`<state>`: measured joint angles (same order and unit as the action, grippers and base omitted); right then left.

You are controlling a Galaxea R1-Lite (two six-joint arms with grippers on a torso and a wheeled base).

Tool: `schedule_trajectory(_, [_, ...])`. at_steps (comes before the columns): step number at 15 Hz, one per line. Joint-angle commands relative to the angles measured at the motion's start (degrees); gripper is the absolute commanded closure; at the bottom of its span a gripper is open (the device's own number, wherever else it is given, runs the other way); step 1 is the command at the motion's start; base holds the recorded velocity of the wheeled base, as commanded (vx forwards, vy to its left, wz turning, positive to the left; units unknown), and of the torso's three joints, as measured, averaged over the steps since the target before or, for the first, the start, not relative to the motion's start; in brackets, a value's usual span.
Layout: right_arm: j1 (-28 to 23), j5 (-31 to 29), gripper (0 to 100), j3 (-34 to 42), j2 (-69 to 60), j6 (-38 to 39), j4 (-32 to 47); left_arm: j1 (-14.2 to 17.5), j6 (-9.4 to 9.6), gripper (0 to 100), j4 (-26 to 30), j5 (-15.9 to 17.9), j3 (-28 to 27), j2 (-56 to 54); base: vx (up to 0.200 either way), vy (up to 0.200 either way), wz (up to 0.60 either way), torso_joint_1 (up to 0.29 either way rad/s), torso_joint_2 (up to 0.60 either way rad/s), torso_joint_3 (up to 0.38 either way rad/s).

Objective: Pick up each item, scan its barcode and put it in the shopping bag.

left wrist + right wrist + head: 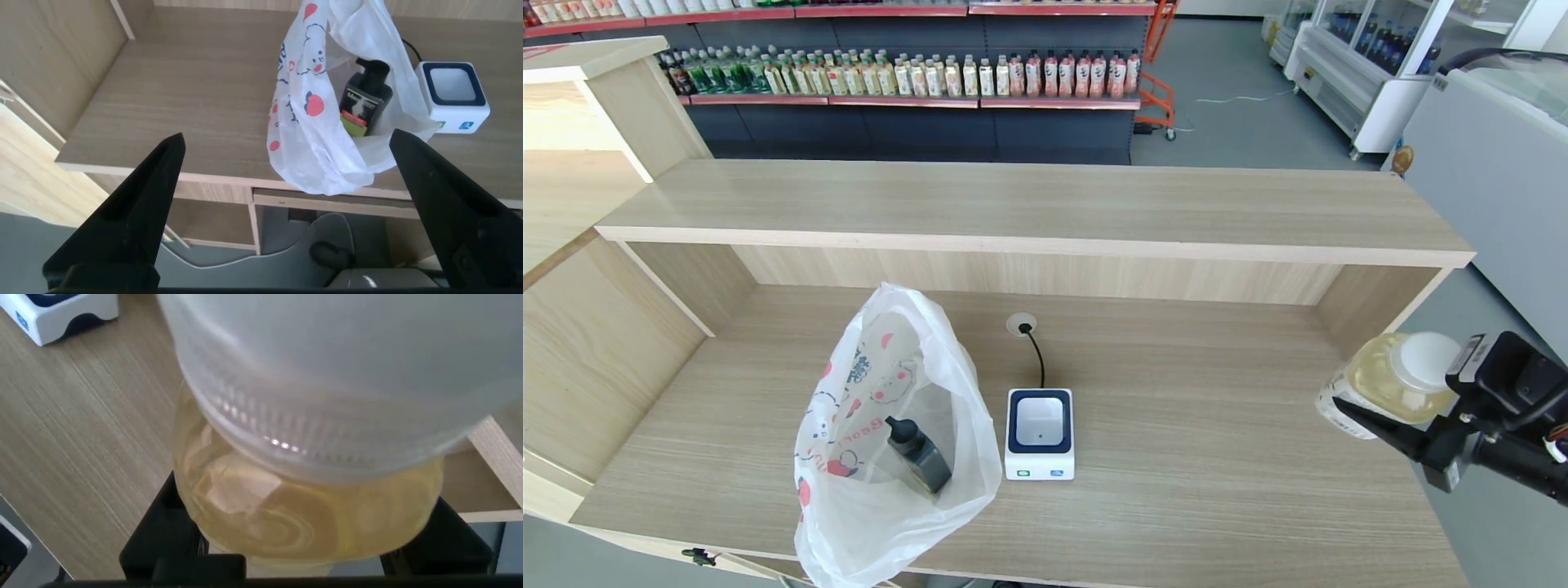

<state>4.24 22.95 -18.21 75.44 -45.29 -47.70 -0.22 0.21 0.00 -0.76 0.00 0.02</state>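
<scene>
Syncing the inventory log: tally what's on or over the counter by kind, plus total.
shopping bag: 1
scanner: 1
dark bottle (inside the bag): 1
yellow jar (held over the counter's right end): 1
Total: 4

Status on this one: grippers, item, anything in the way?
Right gripper shut on yellow bottle, at counter's right end. Left gripper open, empty. Dark bottle in shopping bag. Scanner unobstructed.
</scene>
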Motion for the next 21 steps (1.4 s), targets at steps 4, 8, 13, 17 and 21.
schedule_trajectory(4, [2.09, 2.45, 100, -1.21, 0.68, 3.98, -0.02, -0.04, 0.06, 0, 0.00, -0.04, 0.00, -0.02, 0.000, 0.200, 0.00, 0.001, 0.00, 0.004])
schedule_trajectory(8, [2.17, 4.99, 100, -3.67, 6.74, 3.72, -0.29, -0.04, 0.06, 0, 0.00, -0.04, 0.00, -0.02, 0.000, 0.200, 0.00, 0.000, 0.00, 0.001])
schedule_trajectory(13, [4.81, 8.25, 100, -10.62, 22.21, 3.98, -11.27, -0.04, 0.06, 0, 0.00, -0.04, 0.00, -0.02, 0.000, 0.120, 0.00, 0.003, 0.00, 0.004])
schedule_trajectory(17, [7.97, 9.56, 100, -14.48, 27.84, 3.72, -12.33, -0.04, 0.06, 0, 0.00, -0.04, 0.00, -0.02, 0.000, 0.000, 0.00, 0.000, 0.00, 0.000])
schedule_trajectory(21, [10.35, 11.15, 100, -16.59, 35.04, 2.92, -19.97, -0.04, 0.06, 0, 0.00, -0.04, 0.00, -0.02, 0.000, 0.000, 0.00, 0.000, 0.00, 0.000])
